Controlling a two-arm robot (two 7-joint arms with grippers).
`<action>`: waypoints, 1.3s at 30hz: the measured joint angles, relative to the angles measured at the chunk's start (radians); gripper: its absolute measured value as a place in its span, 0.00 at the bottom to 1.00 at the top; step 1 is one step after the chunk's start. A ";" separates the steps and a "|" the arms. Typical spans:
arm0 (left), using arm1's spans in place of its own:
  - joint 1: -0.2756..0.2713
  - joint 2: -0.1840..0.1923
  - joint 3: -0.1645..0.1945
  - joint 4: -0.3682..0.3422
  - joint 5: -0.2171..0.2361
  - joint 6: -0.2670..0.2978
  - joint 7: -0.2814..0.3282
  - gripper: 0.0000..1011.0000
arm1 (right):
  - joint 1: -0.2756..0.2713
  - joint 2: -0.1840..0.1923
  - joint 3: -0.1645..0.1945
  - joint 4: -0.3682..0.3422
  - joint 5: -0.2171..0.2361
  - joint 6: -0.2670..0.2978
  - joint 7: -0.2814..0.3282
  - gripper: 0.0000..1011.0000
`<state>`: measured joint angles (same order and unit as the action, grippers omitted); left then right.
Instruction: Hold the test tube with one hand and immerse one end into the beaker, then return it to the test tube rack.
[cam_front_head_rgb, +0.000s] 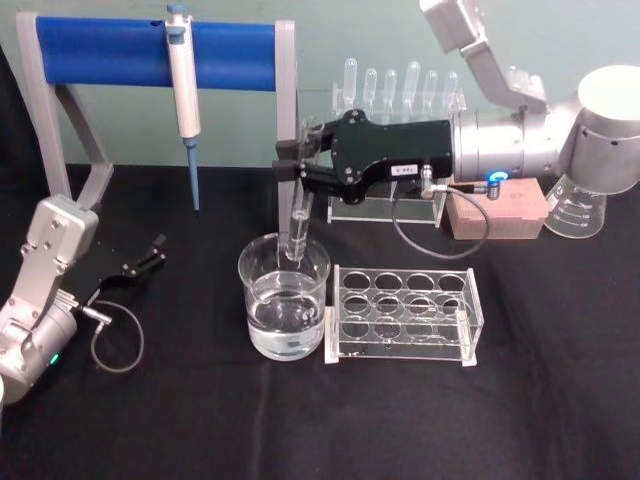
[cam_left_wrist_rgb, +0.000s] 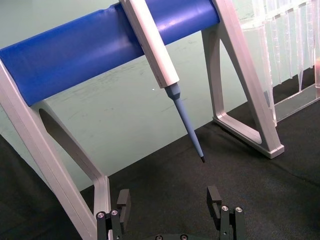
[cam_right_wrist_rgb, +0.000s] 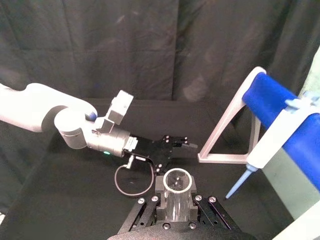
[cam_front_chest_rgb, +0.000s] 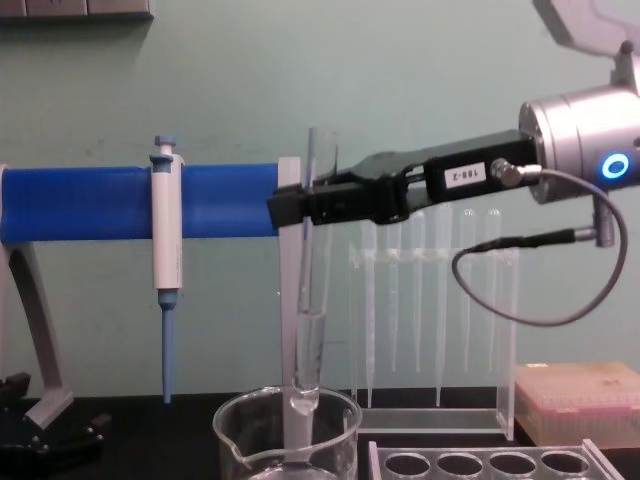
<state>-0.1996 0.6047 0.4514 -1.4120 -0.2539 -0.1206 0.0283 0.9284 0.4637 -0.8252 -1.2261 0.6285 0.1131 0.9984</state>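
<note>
Two grippers noted on your rig, items taken from left to right.

1. Your left gripper (cam_front_head_rgb: 152, 252) rests low on the black table (cam_front_head_rgb: 200, 420) at the left edge, well apart from the glassware. Its fingers (cam_left_wrist_rgb: 123, 200) stand spread with nothing between them.
2. Behind it stands a grey stand (cam_front_head_rgb: 130, 52) with a blue crossbar. A white-and-blue pipettor (cam_front_head_rgb: 183, 90) hangs from the bar, tip down.
3. The beaker (cam_front_head_rgb: 284, 300) sits near the table's centre, part filled with clear liquid.
4. The test tube (cam_front_chest_rgb: 310, 300) is upright over the beaker. Its rounded end is just inside the rim (in the head view it looks clear of the liquid surface, though I cannot confirm that).
5. Your right gripper (cam_front_chest_rgb: 290, 208) reaches in level from the right and is clamped on the tube's upper part, just below the flared mouth. The right wrist view looks straight down the open tube between the fingers.
6. The test tube rack (cam_front_head_rgb: 405, 312) lies just right of the beaker, beside its base; I see no tube in its holes.
7. Behind are a clear pipette rack (cam_front_head_rgb: 400, 90), a pinkish box (cam_front_head_rgb: 500, 210) and a flask (cam_front_head_rgb: 578, 212) at far right
</note>
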 joint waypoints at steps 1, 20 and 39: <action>0.000 0.000 0.000 0.000 0.000 0.000 0.000 0.99 | -0.002 -0.001 -0.001 0.002 0.000 0.000 0.000 0.22; 0.000 0.000 0.000 0.000 0.000 0.000 0.000 0.99 | -0.041 -0.033 -0.035 0.051 -0.038 -0.020 0.000 0.22; 0.000 0.000 0.000 0.000 0.000 0.000 0.000 0.99 | -0.077 -0.055 -0.035 0.084 -0.078 -0.040 -0.013 0.22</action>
<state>-0.1995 0.6047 0.4514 -1.4120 -0.2539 -0.1206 0.0283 0.8513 0.4085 -0.8601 -1.1419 0.5510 0.0731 0.9854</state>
